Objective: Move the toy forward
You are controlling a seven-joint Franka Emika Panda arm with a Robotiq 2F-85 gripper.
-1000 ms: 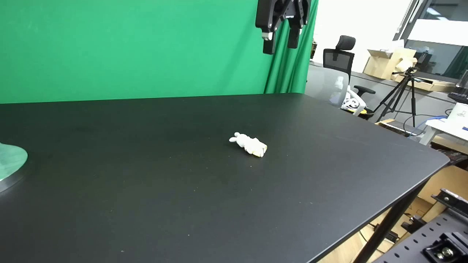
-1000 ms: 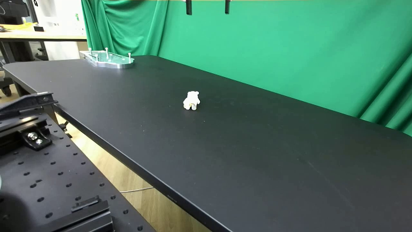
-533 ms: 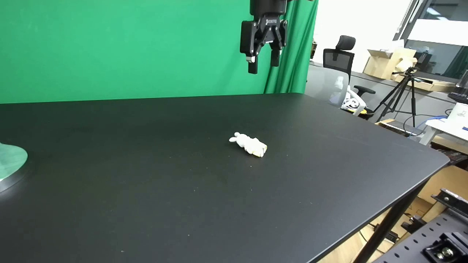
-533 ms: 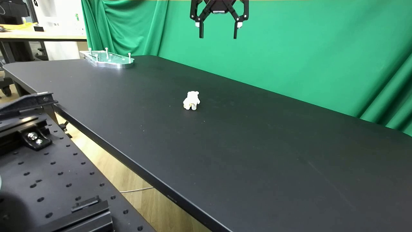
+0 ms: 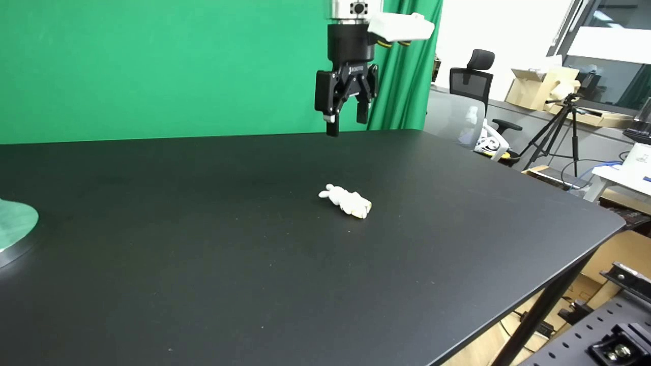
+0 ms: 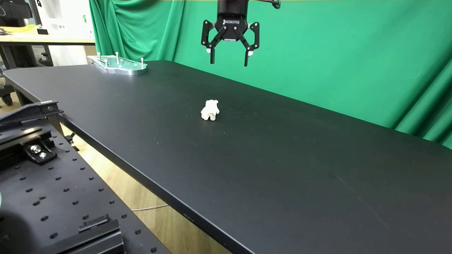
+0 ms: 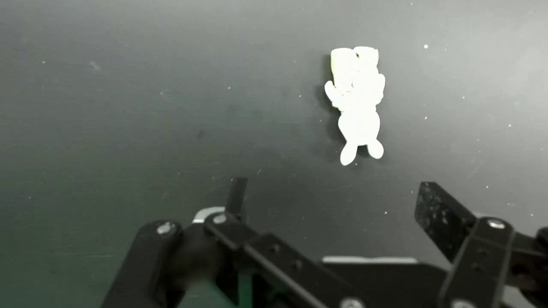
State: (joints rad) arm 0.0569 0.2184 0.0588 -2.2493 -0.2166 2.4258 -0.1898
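The toy is a small white lumpy figure lying on the black table; it shows in both exterior views (image 5: 348,202) (image 6: 210,110). In the wrist view the toy (image 7: 360,115) lies ahead of the fingertips, with its two ears pointing toward the gripper. My gripper hangs pointing down above the table, higher than the toy and apart from it, in both exterior views (image 5: 347,126) (image 6: 229,64). The jaws stand wide open with nothing between them; the wrist view also shows the gripper (image 7: 334,183).
A teal-topped plate with a metal rim and several white pegs (image 6: 120,67) stands on the table, away from the toy; part of it shows at the left edge of an exterior view (image 5: 15,223). A perforated grey platform (image 6: 74,176) stands beside the table's edge. A green curtain (image 5: 178,71) hangs behind.
My gripper has come down from above and moved toward the toy, leftward in an exterior view. It stays open. The toy has not moved.
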